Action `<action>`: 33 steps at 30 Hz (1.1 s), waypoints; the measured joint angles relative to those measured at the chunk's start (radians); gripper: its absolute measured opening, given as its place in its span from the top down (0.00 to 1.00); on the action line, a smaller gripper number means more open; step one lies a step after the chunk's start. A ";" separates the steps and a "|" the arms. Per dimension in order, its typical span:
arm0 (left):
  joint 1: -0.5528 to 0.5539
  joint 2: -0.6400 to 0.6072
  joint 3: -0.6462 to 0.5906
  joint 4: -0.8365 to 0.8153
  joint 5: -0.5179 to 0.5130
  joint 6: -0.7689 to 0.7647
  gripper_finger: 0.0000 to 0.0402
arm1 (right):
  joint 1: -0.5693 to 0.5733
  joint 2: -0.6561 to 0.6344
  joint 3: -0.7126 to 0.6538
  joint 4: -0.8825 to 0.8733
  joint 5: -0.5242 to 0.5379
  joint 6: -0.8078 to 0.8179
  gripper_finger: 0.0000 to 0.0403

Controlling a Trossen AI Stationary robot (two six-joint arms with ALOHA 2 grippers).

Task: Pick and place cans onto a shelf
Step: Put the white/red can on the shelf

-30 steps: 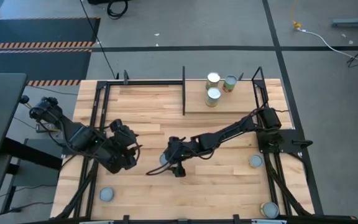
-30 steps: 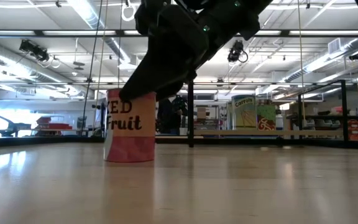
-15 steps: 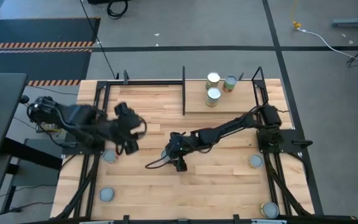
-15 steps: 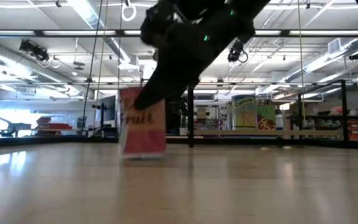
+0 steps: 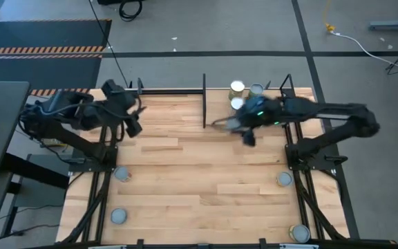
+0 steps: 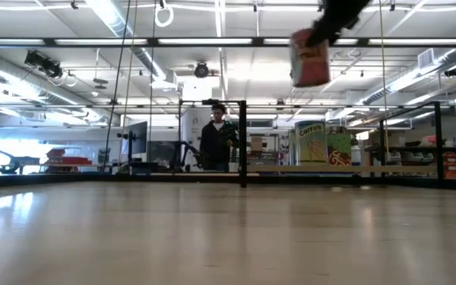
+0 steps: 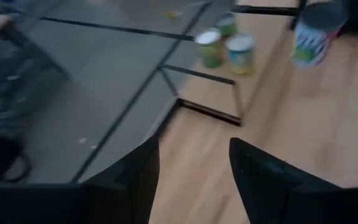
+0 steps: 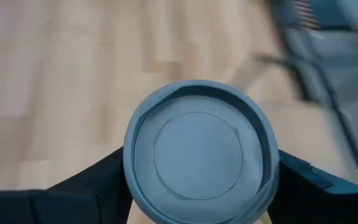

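Note:
My right gripper (image 5: 244, 128) is shut on a can with a pale-blue lid (image 8: 201, 158) and a red-orange label (image 6: 309, 57), held high by the shelf (image 5: 216, 104), a light-wood board with black uprights at the far right. Three cans (image 5: 237, 88) stand on the shelf; they also show in the left wrist view (image 7: 240, 53). My left gripper (image 5: 131, 123) is open and empty at the table's far left (image 7: 194, 168). Further cans stand on the table at the near left (image 5: 121, 174) and near right (image 5: 284, 179). My right gripper pinches the can's side wall (image 8: 129, 186) just below the lid, between its two fingers, one on each side. The lid faces the wrist camera. In the low view the can hangs tilted below the fingers, lifted clear of the table.
Black frame rails (image 5: 106, 138) run along the table's left and right sides. A black upright (image 5: 204, 100) marks the shelf's left end. A person (image 6: 214, 146) stands in the room beyond the far edge. Bare planks lie across the table's middle.
My right gripper has lifted the red-orange can off the table's middle, tipping it on the way, and carried it up and toward the far right, to the shelf. My left gripper has risen and gone from the table's left middle toward the far left corner.

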 joint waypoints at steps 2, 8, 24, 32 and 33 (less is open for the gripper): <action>0.015 -0.010 0.000 -0.001 -0.030 0.000 0.51 | -0.064 -0.096 -0.073 0.002 0.053 0.040 0.29; 0.070 -0.019 0.000 0.030 -0.088 0.002 0.51 | -0.262 -0.256 -0.323 0.058 0.111 0.250 0.29; 0.307 0.041 0.000 0.501 -0.056 0.287 0.50 | -0.526 -0.253 -0.564 0.361 0.244 0.421 0.29; 0.393 0.086 -0.001 0.688 0.114 0.338 0.50 | -0.530 -0.226 -0.609 0.363 0.247 0.505 0.29; 0.399 0.090 -0.001 0.716 0.127 0.368 0.50 | -0.530 -0.226 -0.612 0.359 0.247 0.504 0.28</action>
